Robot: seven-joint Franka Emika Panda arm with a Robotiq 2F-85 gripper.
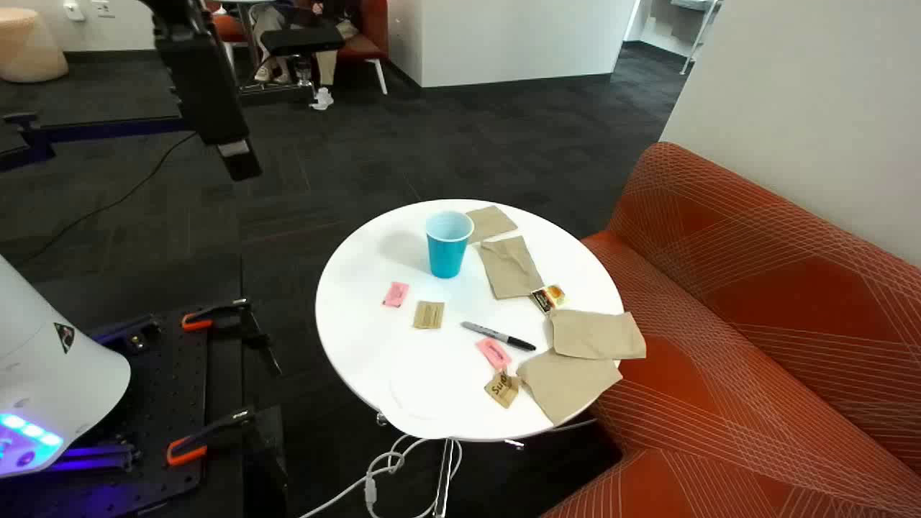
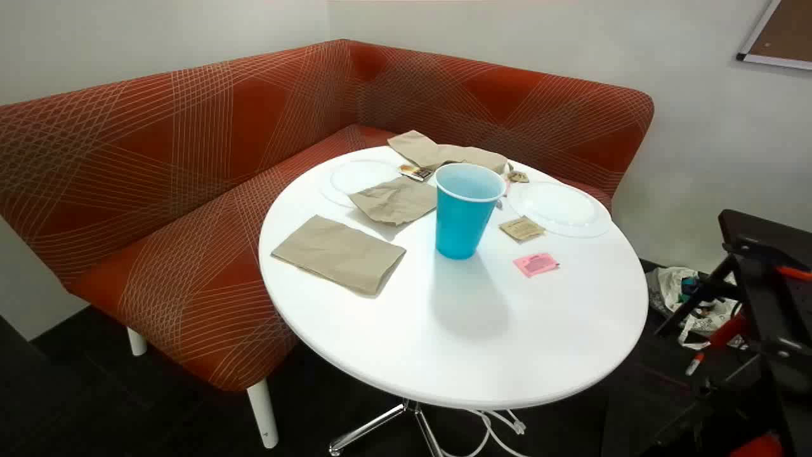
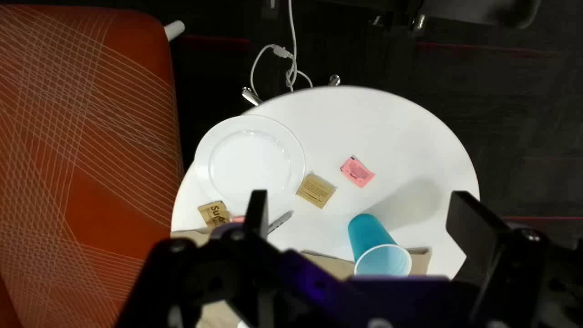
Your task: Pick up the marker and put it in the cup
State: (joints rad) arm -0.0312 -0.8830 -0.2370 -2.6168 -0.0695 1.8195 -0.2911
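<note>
Gripper (image 3: 361,200): released, its fingers (image 3: 471,223) spread wide and holding nothing; it hung well above the table (image 1: 367,338).
Marker (image 1: 496,335): lay flat on the table, just off the middle towards 4 o'clock in an exterior view, grey end towards 10, black cap towards 4.
Cup (image 1: 446,252): stood upright at 11 o'clock from the marker, apart from it.
Reach for the marker: seemed the step in hand, with the pick-up not yet done.
Wrist turn: in the wrist view the marker slanted from about 2 o'clock to 8 while the fingers stood at 3 and 9, so a turn seemed needed to close squarely across it.
Pink packet (image 1: 493,354): sat at 6 o'clock from the marker, touching or just beside, I could not tell; narrowing the fingers before landing looked wise, to avoid pinching it too.
Paper napkin (image 1: 597,334): lay near the cap at 3 o'clock; the grey half looked the cleaner grip.
Table contact: a thin round stick was likely to roll, so fingertips almost at the tabletop and a slow closing seemed best.
</note>
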